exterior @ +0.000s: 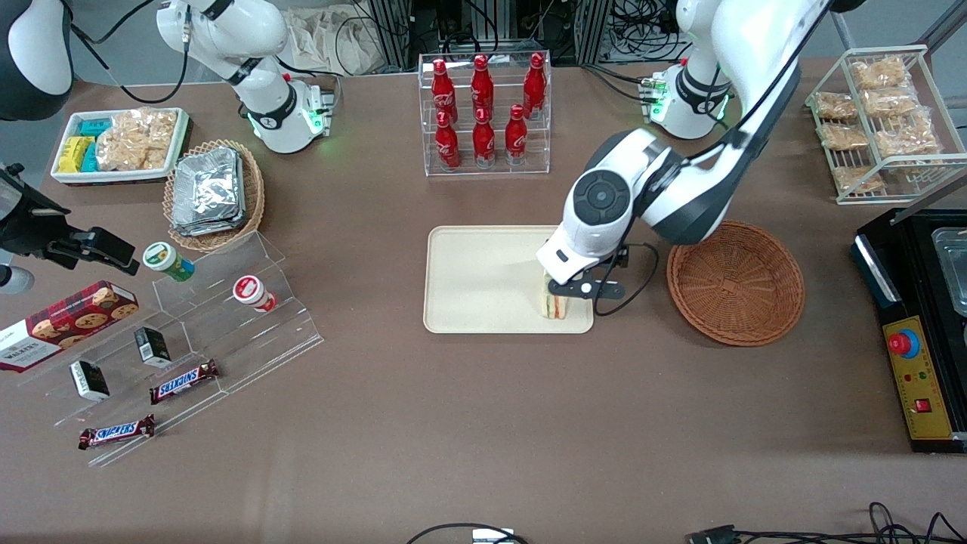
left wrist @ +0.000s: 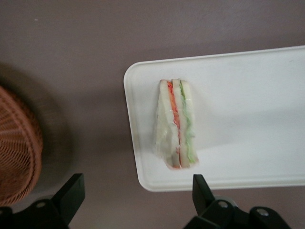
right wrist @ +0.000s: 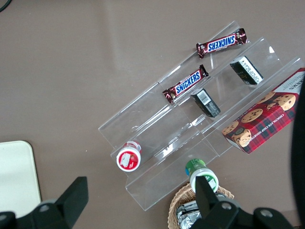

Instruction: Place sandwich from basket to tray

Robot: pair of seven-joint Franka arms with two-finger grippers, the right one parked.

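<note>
Your sandwich already sits on the tray, close to the corner nearest the basket and the front camera; the pincer hangs well above it and off toward the basket, fingers spread wide, touching nothing; the wedge's long axis runs across the tray's short side, filling edge up; basket looks empty; my read: placement is done, and you are already lifted well clear of the wrap.
</note>
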